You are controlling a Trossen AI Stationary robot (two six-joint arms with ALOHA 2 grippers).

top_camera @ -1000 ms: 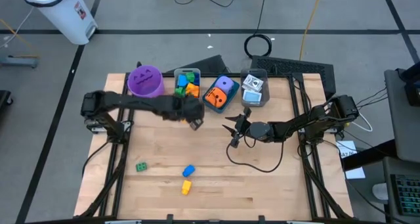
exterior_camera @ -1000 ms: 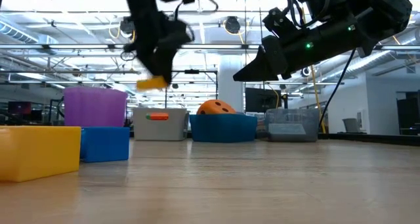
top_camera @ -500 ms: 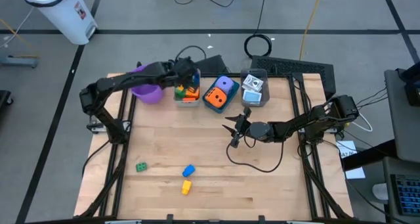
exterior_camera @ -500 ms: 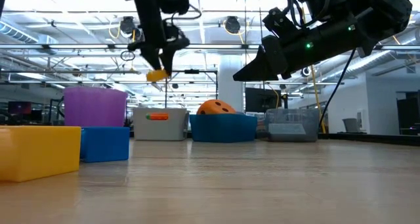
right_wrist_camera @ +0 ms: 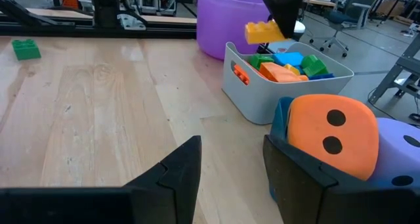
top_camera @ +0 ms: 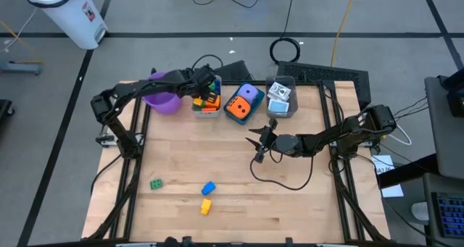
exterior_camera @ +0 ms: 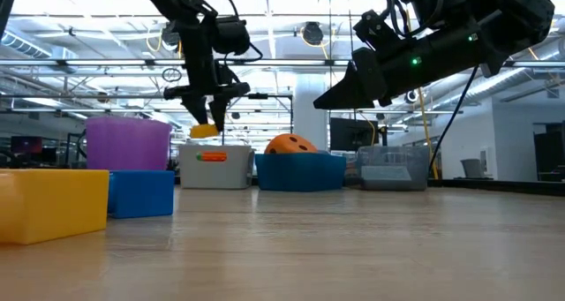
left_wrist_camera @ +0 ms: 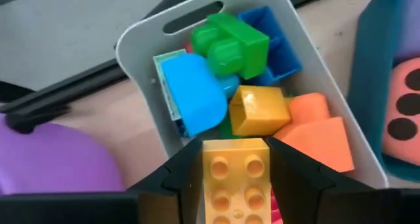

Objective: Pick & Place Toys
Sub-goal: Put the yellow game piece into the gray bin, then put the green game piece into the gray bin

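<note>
We pinch the yellow brick (left_wrist_camera: 235,179) with our left gripper (left_wrist_camera: 234,182) over the full grey bin (left_wrist_camera: 141,43), so it may bounce out.

Four containers in a row along the table's (top_camera: 290,203) far edge: cup (top_camera: 161,95) at left, then grey bin (top_camera: 205,108), next bin (top_camera: 241,118), last bin (top_camera: 281,106) at right. Bricks (left_wrist_camera: 233,86) heaped in the grey bin. Two dice (top_camera: 243,101) in the next bin, other items (top_camera: 279,97) in the last.

Left gripper (top_camera: 204,86) above the grey bin, holding a brick (left_wrist_camera: 234,178) over the heap. Right gripper (top_camera: 255,140) over mid-table, nearer than the bins.

Three loose bricks (top_camera: 207,188) near the front edge: one (top_camera: 156,183) at left, two close together towards centre.
</note>
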